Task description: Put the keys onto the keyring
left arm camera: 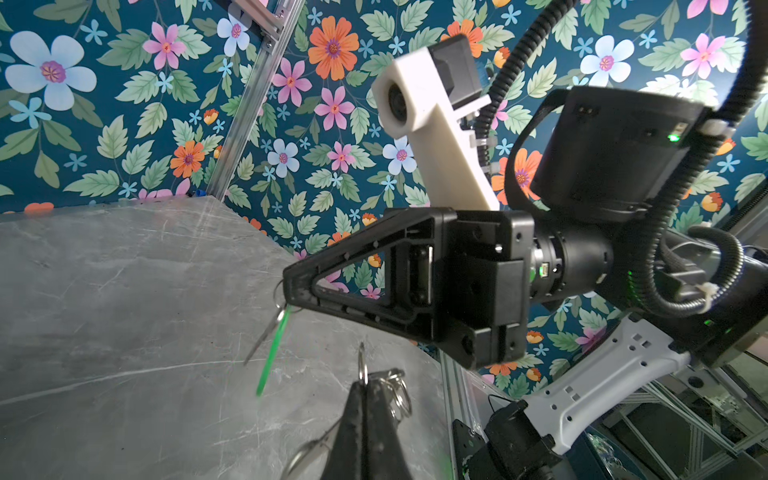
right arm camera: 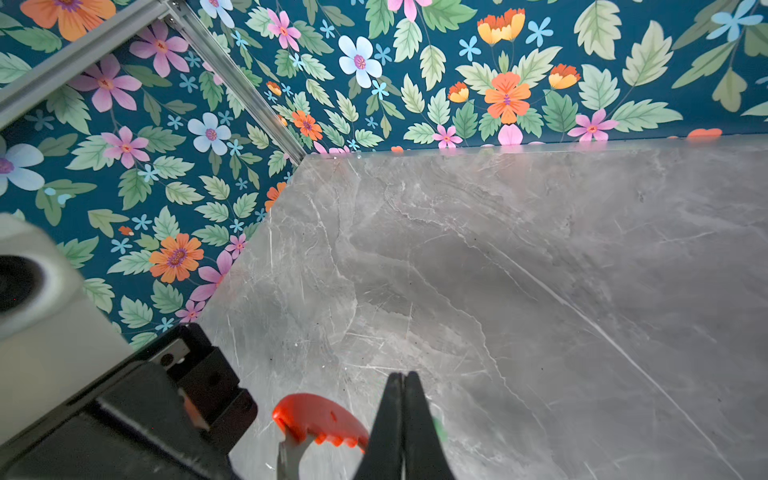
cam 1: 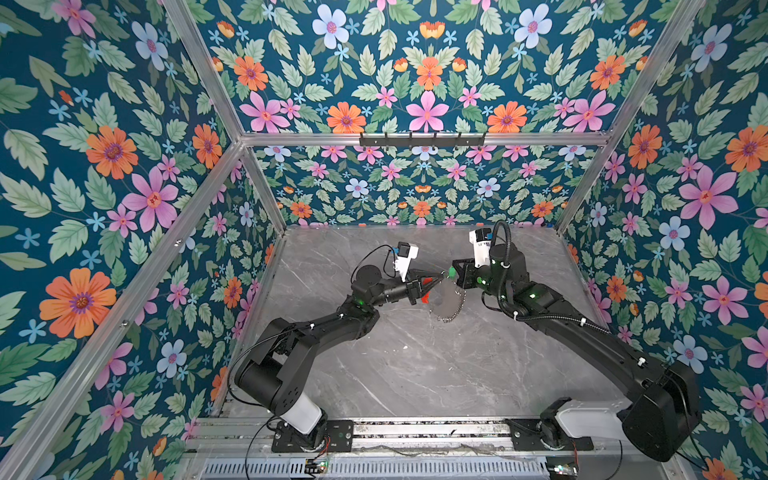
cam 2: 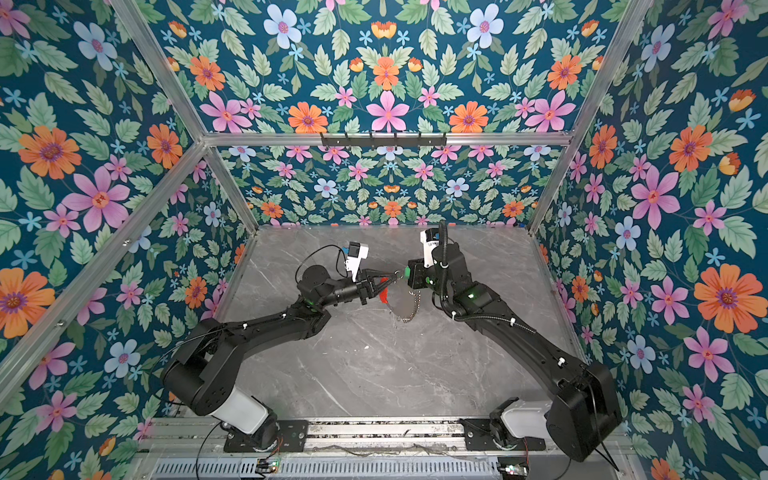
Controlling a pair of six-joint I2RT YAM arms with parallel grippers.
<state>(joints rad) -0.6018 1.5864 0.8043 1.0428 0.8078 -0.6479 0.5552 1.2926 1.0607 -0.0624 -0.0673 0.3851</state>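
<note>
While aloft over the table (cam 1: 395,374), left tool (left arm camera: 362,388) clamped on the keyring (cam 1: 449,301), right tool (left arm camera: 289,293) clamped on the key (left arm camera: 272,353).

A grey marble-patterned tabletop (cam 1: 415,365) fills the lower middle in both top views. Dark blue wallpaper (cam 1: 104,166) with orange, pink and pale flowers covers the walls around it. An aluminium frame bar (cam 1: 299,139) crosses the upper middle, carrying a black hook rack (cam 1: 422,141). A slotted metal rail (cam 1: 415,469) runs along the bottom edge.
</note>
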